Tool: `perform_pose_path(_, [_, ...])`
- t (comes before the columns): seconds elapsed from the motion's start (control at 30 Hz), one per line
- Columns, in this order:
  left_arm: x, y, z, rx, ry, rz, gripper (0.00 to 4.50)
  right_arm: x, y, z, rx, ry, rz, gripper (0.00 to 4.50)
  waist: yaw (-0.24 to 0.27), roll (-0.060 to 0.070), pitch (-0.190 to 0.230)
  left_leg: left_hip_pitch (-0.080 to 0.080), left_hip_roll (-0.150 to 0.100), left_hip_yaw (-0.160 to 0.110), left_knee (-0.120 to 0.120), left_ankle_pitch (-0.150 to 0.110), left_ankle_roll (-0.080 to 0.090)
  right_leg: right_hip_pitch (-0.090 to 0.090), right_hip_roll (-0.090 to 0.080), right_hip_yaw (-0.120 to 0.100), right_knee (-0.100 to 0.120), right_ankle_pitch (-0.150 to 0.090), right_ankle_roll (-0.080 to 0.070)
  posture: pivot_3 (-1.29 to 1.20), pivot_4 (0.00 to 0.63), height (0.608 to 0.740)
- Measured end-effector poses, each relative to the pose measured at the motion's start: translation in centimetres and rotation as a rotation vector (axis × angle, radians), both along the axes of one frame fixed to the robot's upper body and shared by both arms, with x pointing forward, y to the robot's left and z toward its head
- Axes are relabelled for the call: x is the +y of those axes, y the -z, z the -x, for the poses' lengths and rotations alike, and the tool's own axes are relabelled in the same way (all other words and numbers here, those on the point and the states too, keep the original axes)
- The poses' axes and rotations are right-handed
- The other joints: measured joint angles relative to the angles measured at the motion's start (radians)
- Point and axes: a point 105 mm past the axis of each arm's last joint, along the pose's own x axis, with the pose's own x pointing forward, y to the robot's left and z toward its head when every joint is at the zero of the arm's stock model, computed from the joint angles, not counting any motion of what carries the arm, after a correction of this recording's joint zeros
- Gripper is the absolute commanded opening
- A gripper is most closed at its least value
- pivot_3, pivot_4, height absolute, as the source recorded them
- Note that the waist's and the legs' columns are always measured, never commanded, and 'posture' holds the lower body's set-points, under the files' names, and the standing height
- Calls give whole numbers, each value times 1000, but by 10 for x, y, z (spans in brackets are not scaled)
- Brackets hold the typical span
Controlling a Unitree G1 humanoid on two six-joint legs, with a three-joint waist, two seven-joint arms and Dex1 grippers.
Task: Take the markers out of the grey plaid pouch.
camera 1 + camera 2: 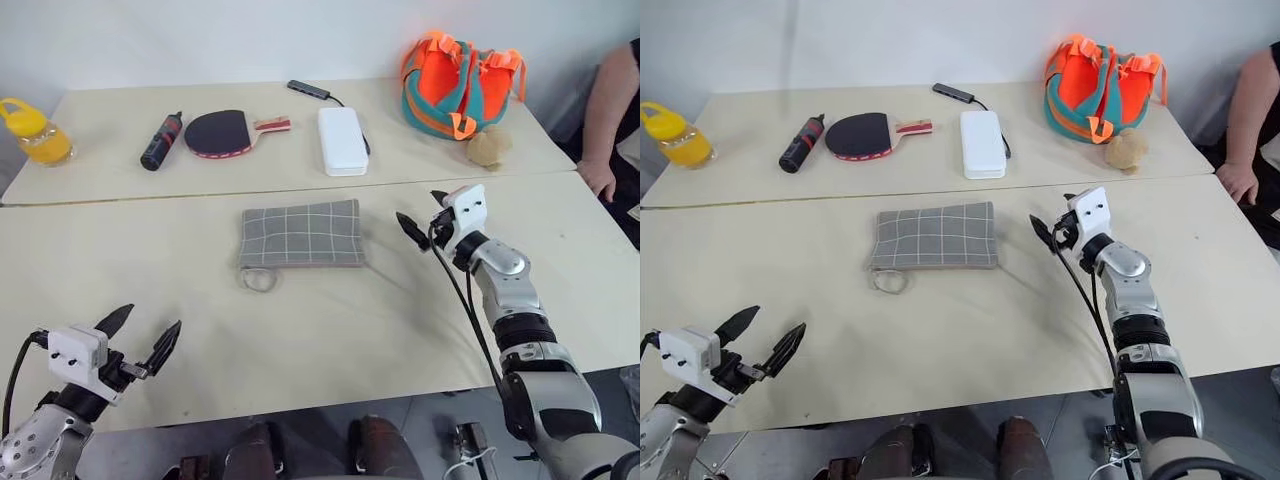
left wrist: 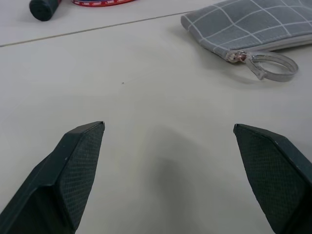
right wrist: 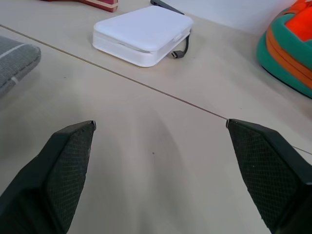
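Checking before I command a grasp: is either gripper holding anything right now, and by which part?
Nothing is held. The left gripper and right gripper are open; the grey plaid pouch lies untouched.

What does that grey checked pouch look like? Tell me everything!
The grey plaid pouch is a flat fabric rectangle with thin white grid lines, lying on the near beige table. It looks zipped shut. A thin see-through ring pull hangs off one corner, resting on the table. Nothing else touches it.
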Motion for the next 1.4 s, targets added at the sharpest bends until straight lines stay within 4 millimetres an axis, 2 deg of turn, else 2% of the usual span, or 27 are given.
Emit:
perform_pose_path(0.17, [-1,-4,-3,-23,2,-5,4500,1,-2,0,-11,-5,2,4483,-1,0,0,0,0,0,0,0,0,0,0,0,0,0,0,0,150,740])
perform_pose_path(0.37, [-10,-11,-15,-52,68,-14,4500,-2,4,6,-9,-3,11,4483,-1,0,0,0,0,0,0,0,0,0,0,0,0,0,0,0,150,740])
perform_pose_path(0.4, [-8,-12,-19,-55,71,-15,4500,-1,1,7,-14,-6,8,4312,-1,0,0,0,0,0,0,0,0,0,0,0,0,0,0,0,150,740])
perform_pose_path(0.5, [-6,-13,-28,-68,82,-9,4500,6,-8,10,-39,-34,-11,3611,-1,0,0,0,0,0,0,0,0,0,0,0,0,0,0,0,150,740])
perform_pose_path(0.6, [-7,-14,-40,-83,101,-25,4500,22,-16,14,-62,-80,-29,2518,-3,0,0,0,1,0,0,0,0,0,1,0,1,0,0,0,150,740])
perform_pose_path(0.73, [-11,-24,-63,-148,119,-83,4500,60,-27,19,-76,-166,-100,1077,-1,0,0,0,0,0,0,0,-1,-1,1,0,2,0,0,0,150,740])
perform_pose_path(0.83, [-11,-25,-80,-168,132,-155,4500,85,-27,22,-69,-208,-127,46,0,0,0,0,0,0,0,0,-1,-1,1,-1,2,0,0,0,150,740])
perform_pose_path(0.97, [-23,-27,-100,-203,218,-262,4500,111,-7,22,-21,-219,-58,16,2,0,0,-5,0,0,0,0,-1,-6,1,-2,3,0,0,0,150,740])
perform_pose_path(1.1, [-23,-23,-114,-206,289,-400,4500,115,19,19,44,-193,55,16,1,0,0,-7,0,1,0,1,-1,-11,0,-1,11,0,0,0,150,740])
perform_pose_path(1.23, [-35,-26,-133,-249,355,-489,4500,115,23,20,43,-179,101,16,1,-1,0,-7,0,2,1,1,-1,-12,0,-1,11,0,0,0,150,740])
perform_pose_path(1.4, [-48,-28,-147,-295,421,-576,4500,109,24,21,43,-169,110,16,1,-1,-1,-7,0,3,2,2,-1,-13,0,-1,12,0,0,0,150,740])
